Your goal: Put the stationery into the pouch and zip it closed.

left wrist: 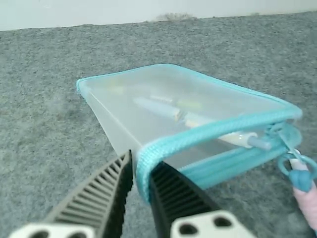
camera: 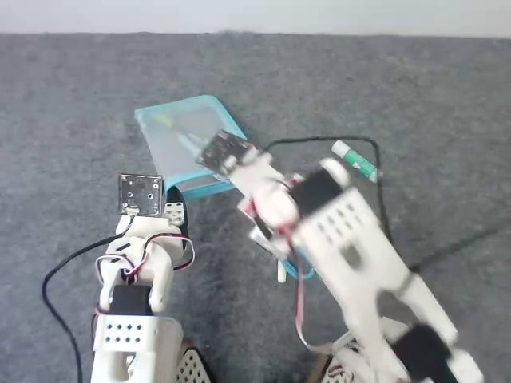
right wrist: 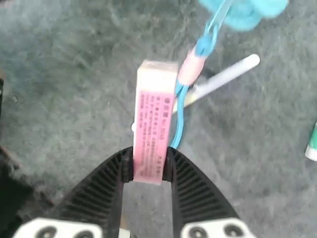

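The clear pouch (camera: 180, 136) with teal trim lies on the grey carpet, several pens inside it (left wrist: 158, 106). My left gripper (left wrist: 140, 166) is shut on the pouch's teal zipper edge (left wrist: 198, 134) at its near corner. The zipper pull (left wrist: 296, 171) with its pink and blue tag hangs at the pouch's other near corner. My right gripper (right wrist: 148, 158) is shut on a pink eraser (right wrist: 152, 134), held upright well above the carpet beside the pull's blue cord (right wrist: 179, 119). A white pen (right wrist: 223, 79) lies on the carpet beyond the eraser.
A green and white glue stick (camera: 355, 158) lies on the carpet right of the pouch, also seen as a glue stick (right wrist: 312, 144) at the wrist picture's edge. A black cable (camera: 319, 142) loops near it. The right arm's white body (camera: 351, 239) covers the pouch's near right corner.
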{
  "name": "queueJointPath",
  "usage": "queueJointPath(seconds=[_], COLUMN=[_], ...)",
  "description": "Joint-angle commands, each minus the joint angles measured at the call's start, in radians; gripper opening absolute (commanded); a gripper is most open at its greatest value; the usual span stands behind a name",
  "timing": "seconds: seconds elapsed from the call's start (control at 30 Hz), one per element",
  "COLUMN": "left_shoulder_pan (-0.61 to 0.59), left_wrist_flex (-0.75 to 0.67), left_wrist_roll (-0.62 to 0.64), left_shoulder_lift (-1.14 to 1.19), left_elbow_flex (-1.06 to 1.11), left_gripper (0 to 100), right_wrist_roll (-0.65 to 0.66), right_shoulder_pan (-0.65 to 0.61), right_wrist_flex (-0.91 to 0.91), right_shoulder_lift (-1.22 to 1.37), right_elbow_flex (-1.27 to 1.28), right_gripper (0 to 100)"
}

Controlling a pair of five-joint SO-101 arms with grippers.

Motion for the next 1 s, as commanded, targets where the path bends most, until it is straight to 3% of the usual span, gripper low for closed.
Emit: queueJointPath(seconds=[0.0, 0.3, 0.53, 0.83, 0.97], left_shoulder_pan=[0.011, 0.011, 0.011, 0.011, 0.011], left_wrist_flex=[-0.029, -0.029, -0.029, -0.029, -0.029], left_wrist_roll=[0.011, 0.011, 0.011, 0.011, 0.011], left_shoulder_lift=[-0.014, -0.014, -0.014, -0.014, -0.014], left_elbow_flex=[-0.01, -0.01, -0.01, -0.01, -0.01], left_gripper=[1, 1, 1, 1, 1], right_wrist_roll=[-0.063, -0.097, -0.098, -0.084, -0.012], right_shoulder_pan=[-0.01, -0.01, -0.013, -0.028, -0.045], right_wrist_flex=[-0.024, 0.064, 0.107, 0.11, 0.116], right_shoulder_lift=[0.18, 0.604, 0.753, 0.727, 0.67], right_elbow_flex=[-0.184, -0.603, -0.875, -0.905, -0.867], right_gripper=[0.8, 0.8, 0.8, 0.8, 0.8])
